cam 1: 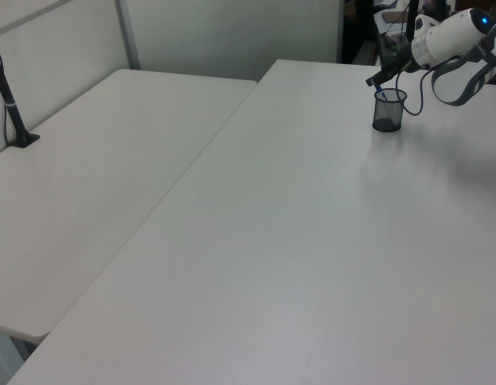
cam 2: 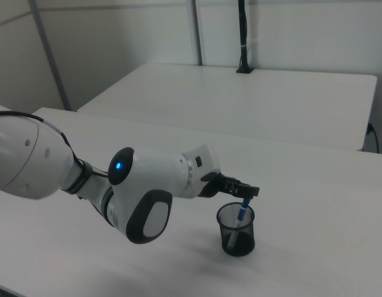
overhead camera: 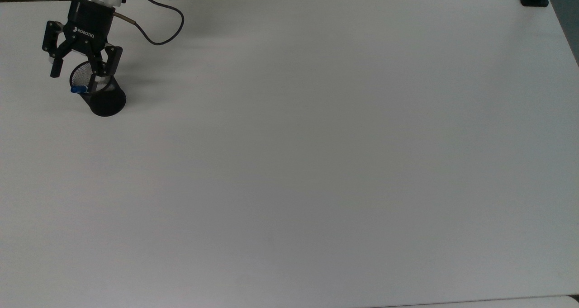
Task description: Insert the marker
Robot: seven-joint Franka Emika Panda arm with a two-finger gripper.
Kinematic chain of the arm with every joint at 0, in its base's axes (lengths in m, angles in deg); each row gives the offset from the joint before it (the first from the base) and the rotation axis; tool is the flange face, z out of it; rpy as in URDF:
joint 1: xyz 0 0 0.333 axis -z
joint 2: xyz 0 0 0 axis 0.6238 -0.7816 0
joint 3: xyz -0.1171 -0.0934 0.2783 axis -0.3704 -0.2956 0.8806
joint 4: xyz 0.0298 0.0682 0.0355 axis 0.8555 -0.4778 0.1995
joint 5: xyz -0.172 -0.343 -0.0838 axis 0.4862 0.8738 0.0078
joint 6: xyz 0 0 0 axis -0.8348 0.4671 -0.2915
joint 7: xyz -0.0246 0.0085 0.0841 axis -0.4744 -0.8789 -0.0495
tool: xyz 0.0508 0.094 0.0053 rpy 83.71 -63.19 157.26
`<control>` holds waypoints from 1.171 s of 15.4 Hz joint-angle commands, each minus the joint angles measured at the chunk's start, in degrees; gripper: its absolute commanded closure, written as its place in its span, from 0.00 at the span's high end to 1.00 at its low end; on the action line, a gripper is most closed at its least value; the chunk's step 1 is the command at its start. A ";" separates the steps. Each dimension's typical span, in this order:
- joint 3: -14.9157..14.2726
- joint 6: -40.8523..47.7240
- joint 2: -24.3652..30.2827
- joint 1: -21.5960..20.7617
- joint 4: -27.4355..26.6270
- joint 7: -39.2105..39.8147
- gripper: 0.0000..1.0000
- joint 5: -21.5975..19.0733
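Release stage of the insertion, as I read it from my station. The marker stands inside the black mesh cup, leaning on the cup's rim, its blue end poking just above the rim on the top view's left side; the right view shows the blue tip slanting down into the cup. My pincer hangs just above the cup mouth, spread wide and holding nothing, one finger over the rim and the other beyond the cup toward the top view's left. The cup sits on the white surface. I judge the marker delivered. To finish well, I would lift straight up from the cup, keeping the spread, so neither finger clips the rim, tips the cup or drags the marker out.
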 commanded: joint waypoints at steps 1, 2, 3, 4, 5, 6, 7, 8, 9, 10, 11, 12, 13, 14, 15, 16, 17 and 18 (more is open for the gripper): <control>-0.09 1.14 3.54 -0.03 -0.42 -4.73 1.00 1.06; 0.52 3.33 4.68 -0.12 0.02 -5.18 1.00 1.06; 0.70 5.96 5.65 -0.47 0.72 -5.27 1.00 1.06; 1.22 9.21 6.96 -0.65 1.51 -5.36 1.00 1.06; 2.18 14.02 8.54 -0.65 2.65 -5.62 1.00 0.97; 3.41 19.73 10.21 -0.65 4.22 -6.49 1.00 0.89; 4.47 25.70 11.62 -0.74 6.07 -7.89 1.00 0.80; 5.70 31.85 12.68 -0.74 8.35 -9.21 1.00 0.80; 7.01 38.44 13.12 -0.83 11.07 -10.27 1.00 0.45; 8.59 45.64 13.30 -1.44 14.23 -11.32 1.00 0.19; 9.30 52.93 13.22 -2.66 17.74 -12.81 1.00 0.10; 9.40 59.62 13.13 -3.89 21.08 -14.57 1.00 0.09; 9.40 66.04 13.13 -5.64 24.25 -15.63 1.00 0.01; 9.40 72.80 13.04 -7.84 26.98 -15.81 1.00 -0.34; 9.40 78.44 12.87 -10.03 29.27 -15.82 1.00 -1.65; 9.31 82.58 12.86 -11.88 30.85 -15.82 1.00 -3.05; 9.22 85.58 12.86 -13.38 31.57 -15.82 1.00 -3.94; 8.88 87.79 12.78 -14.96 32.44 -15.82 1.00 -4.64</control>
